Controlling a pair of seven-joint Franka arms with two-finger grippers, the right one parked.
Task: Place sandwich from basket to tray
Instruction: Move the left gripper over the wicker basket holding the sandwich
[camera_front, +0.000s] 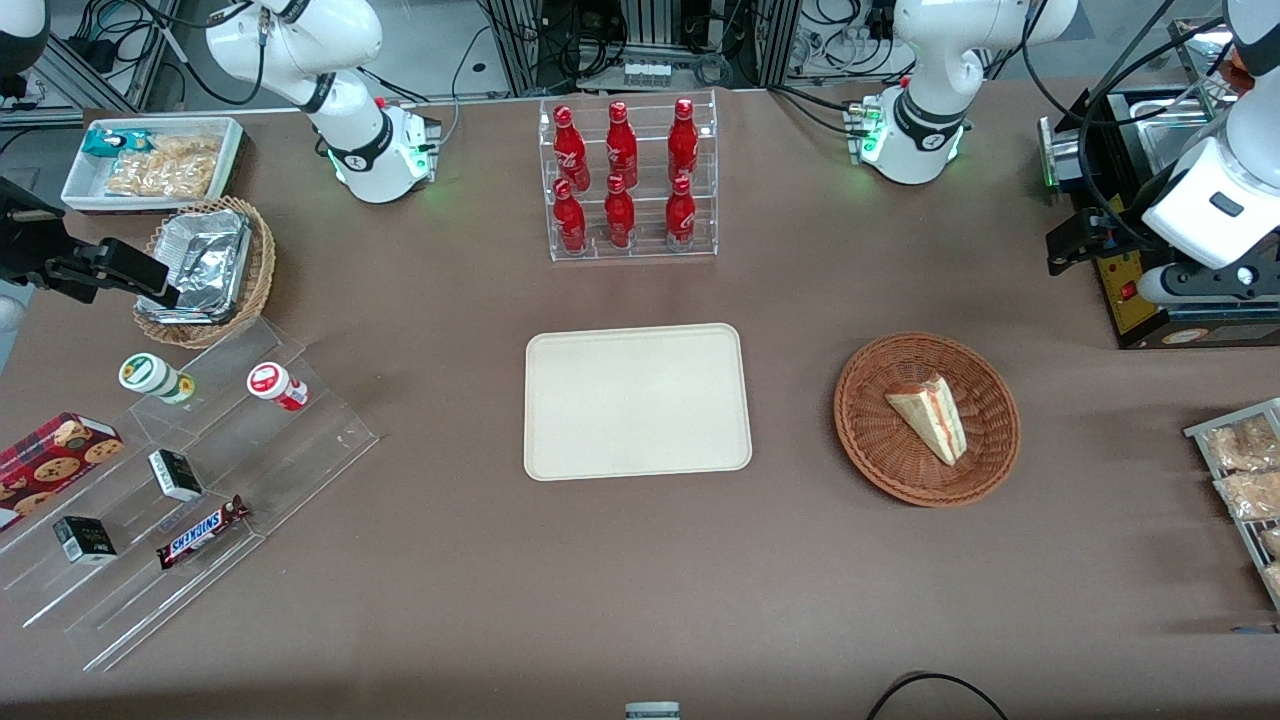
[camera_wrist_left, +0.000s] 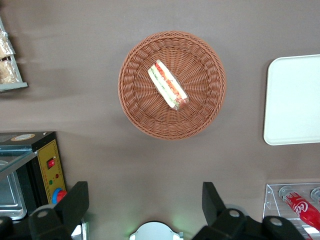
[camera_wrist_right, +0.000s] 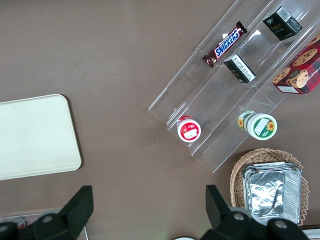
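The sandwich (camera_front: 930, 415) (camera_wrist_left: 167, 85), a pale bread wedge with red and green filling, lies on its side in the round reddish-brown wicker basket (camera_front: 870, 440) (camera_wrist_left: 135, 100). The cream rectangular tray (camera_front: 637, 400) (camera_wrist_left: 295, 100) (camera_wrist_right: 35, 135) lies bare at the table's middle, beside the basket toward the parked arm's end. My left gripper (camera_front: 1082, 242) (camera_wrist_left: 145, 195) hangs high over the table, farther from the front camera than the basket and well apart from it. Its fingers (camera_wrist_left: 77, 200) stand wide open with nothing between them.
A clear rack of red bottles (camera_front: 627, 180) (camera_wrist_left: 300, 207) stands farther back than the tray. A black appliance (camera_front: 1150, 300) and a rack of snack bags (camera_front: 1245, 470) sit at the working arm's end. Acrylic steps with snacks (camera_front: 180, 480) and a foil-lined basket (camera_front: 205, 265) are at the parked arm's end.
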